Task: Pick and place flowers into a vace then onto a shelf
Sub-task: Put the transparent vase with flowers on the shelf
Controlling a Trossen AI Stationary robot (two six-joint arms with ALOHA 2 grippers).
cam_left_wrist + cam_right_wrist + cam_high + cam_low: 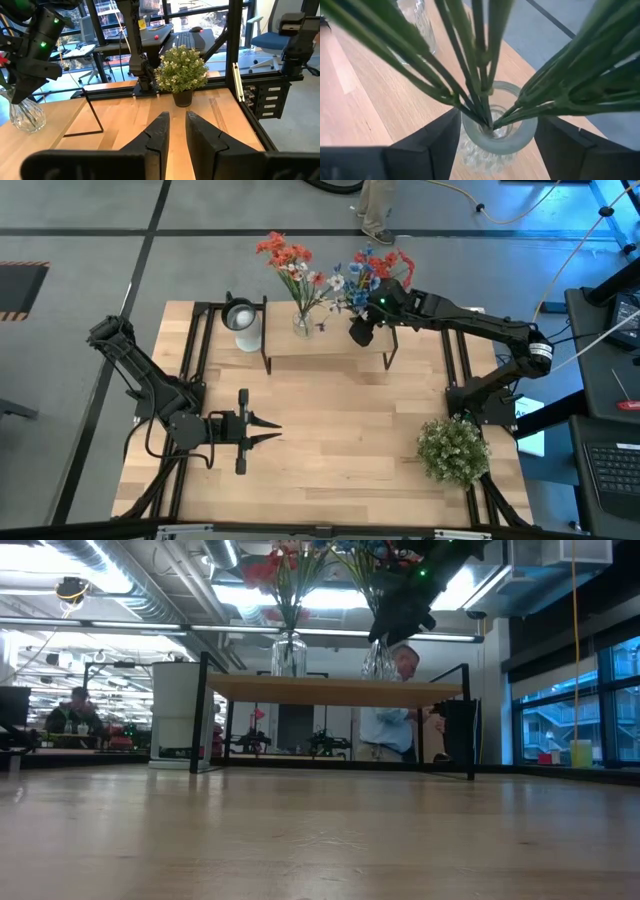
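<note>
Flowers (pixel 372 268) with blue, white and red blossoms are seen standing in a clear glass vase (pixel 496 135) on the shelf (pixel 325 343), at the upper centre of the high view. Their green stems are gathered into the vase's round mouth in the right wrist view. The right end effector (pixel 496 142) is set wide around this vase, one dark finger on each side; contact with the glass cannot be made out. A second bunch of flowers (pixel 288 260), red-orange and white, is held in another glass vase (pixel 301 324) just to the left on the shelf. The left end effector (pixel 270 432) is kept narrow over the desk (pixel 330 440) at lower left, nothing held between its fingers. In the low view the blossoms are cut off by the upper edge, and the right vase is partly hidden behind the dark arm. A bushy plant (pixel 453 448) is seen at lower right, a white cylinder (pixel 243 325) at upper left beside the shelf.
</note>
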